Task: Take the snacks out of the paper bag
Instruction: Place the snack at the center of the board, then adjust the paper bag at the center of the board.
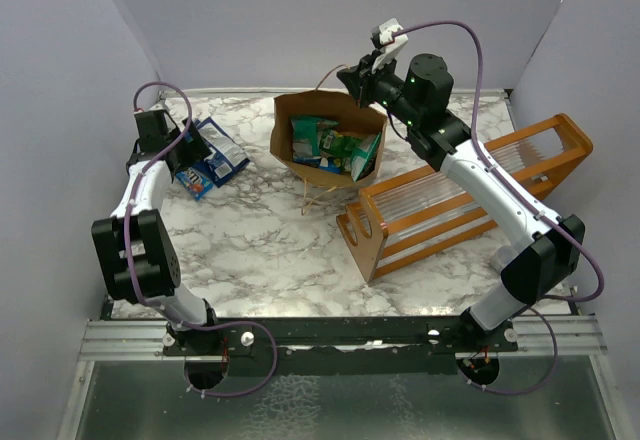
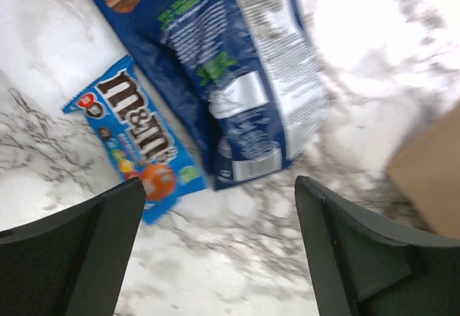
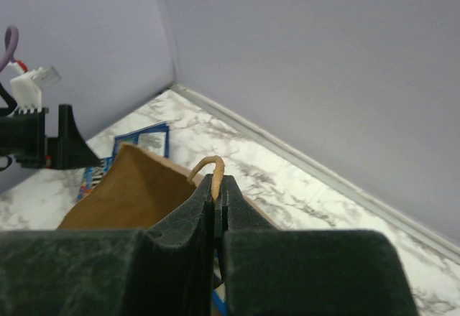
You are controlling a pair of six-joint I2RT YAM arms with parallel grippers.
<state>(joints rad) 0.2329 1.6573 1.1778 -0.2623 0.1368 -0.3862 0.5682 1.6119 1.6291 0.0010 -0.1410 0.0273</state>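
At paper bag [image 1: 325,176]: right gripper [image 3: 216,187] pinches handle [image 3: 205,164], left gripper [image 2: 219,187] open over snacks [image 2: 244,79]. Risk: handle tears, bag tips.

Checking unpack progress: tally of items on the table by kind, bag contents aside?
Snacks outside the bag: 2 (M&M's packet, dark blue packet)
Paper bag: 1
Orange wooden rack: 1
Clear round container: 1
Total: 5
Packets inside the bag overlap; uncountable.
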